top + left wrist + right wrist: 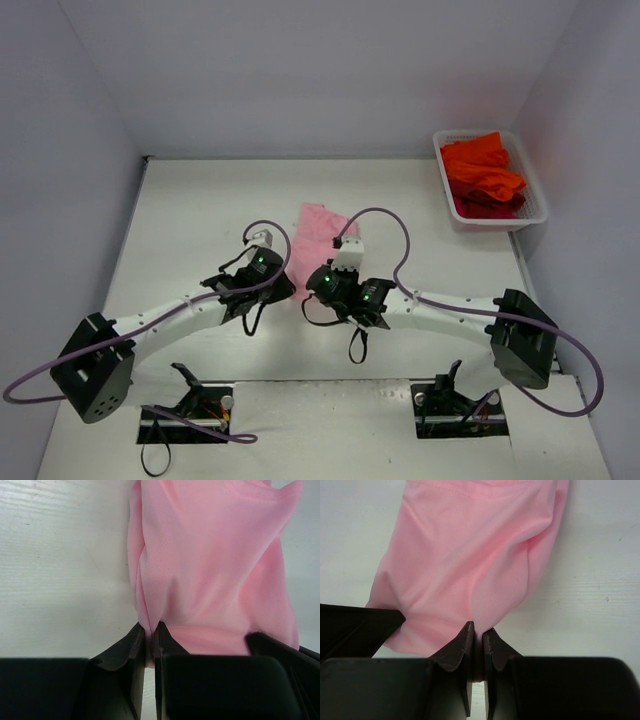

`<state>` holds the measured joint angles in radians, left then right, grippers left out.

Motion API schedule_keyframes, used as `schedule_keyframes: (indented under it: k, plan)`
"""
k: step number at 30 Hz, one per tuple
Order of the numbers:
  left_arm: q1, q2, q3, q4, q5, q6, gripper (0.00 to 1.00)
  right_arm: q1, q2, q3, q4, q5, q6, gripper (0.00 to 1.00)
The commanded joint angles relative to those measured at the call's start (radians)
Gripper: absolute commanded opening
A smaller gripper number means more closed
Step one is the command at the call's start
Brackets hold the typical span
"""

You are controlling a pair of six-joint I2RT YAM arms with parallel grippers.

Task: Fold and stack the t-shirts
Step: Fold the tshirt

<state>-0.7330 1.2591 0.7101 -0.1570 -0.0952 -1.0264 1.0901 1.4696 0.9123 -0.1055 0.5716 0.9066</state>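
Note:
The light pink t-shirt point(322, 226) lies bunched on the table's middle, its near part hidden under both wrists. My left gripper point(151, 630) is shut on the shirt's near left edge; the pink cloth point(210, 570) runs away from the jaws. My right gripper point(478, 632) is shut on the near right edge of the same shirt point(470, 550). In the top view the left gripper point(283, 272) and right gripper point(328, 272) sit close together at the shirt's near end. Orange-red t-shirts point(482, 175) are piled in the basket at the far right.
A white plastic mesh basket point(534, 196) stands at the far right corner by the right wall. Grey walls close the table on the left, back and right. Purple cables loop over both arms.

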Motion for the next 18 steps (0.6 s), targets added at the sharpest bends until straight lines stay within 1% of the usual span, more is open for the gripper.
schedule_keyframes:
  k: [1,8,12,18]
  plan:
    - [0.006,0.025,0.066,-0.004,-0.037,0.038,0.0,-0.012,-0.041,0.056,-0.031,0.074,-0.021,0.0]
    - [0.006,0.056,0.138,-0.024,-0.051,0.063,0.0,-0.027,-0.069,0.059,-0.033,0.067,-0.038,0.0]
    - [0.006,0.078,0.205,-0.055,-0.061,0.092,0.0,-0.042,-0.094,0.059,-0.036,0.065,-0.049,0.0]
    - [0.006,0.103,0.258,-0.067,-0.061,0.118,0.0,-0.061,-0.118,0.069,-0.046,0.065,-0.061,0.0]
